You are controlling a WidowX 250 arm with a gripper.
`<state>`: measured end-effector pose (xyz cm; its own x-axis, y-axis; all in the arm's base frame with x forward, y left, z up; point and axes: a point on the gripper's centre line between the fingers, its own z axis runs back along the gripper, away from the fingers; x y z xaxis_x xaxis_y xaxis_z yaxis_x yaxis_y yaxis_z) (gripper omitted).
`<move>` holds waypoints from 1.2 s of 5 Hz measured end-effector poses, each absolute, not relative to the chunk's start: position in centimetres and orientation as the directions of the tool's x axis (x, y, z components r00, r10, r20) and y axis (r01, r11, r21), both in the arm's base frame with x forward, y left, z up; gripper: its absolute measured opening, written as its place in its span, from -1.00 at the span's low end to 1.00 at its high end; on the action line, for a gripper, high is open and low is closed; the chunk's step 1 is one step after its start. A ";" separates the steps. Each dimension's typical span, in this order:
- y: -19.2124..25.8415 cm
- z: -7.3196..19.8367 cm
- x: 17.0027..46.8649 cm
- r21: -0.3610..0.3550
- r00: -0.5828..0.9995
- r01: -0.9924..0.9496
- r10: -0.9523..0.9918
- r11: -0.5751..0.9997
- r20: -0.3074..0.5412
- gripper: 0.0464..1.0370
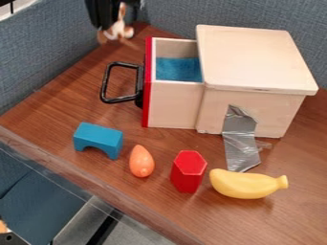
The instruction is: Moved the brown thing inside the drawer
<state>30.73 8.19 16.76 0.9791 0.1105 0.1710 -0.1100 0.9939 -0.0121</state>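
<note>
Your claw (114, 23) is clamped on the brown-and-white toy (119, 29), up beyond the handle side of the open drawer (172, 103). Release short of the drawer, and you could drop it against the red front (147, 91).

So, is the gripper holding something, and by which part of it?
The gripper holds the brown-and-white toy, seemingly by its narrow upper end; the wider part hangs below.

I can't read any words or numbers from here, not up at the top, not down at the bottom, and not in the middle.
</note>
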 end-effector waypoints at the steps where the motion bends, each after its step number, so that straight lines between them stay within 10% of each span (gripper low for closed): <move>1: 6.9 17.5 31.6 -0.024 0.979 -0.040 0.044 0.999 0.200 -0.96; 6: 2.9 12.5 36.0 -0.130 0.993 0.013 0.003 0.991 0.122 -0.96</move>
<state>36.05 2.89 12.48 0.9926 0.0028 0.1215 0.0131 0.9915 -0.1296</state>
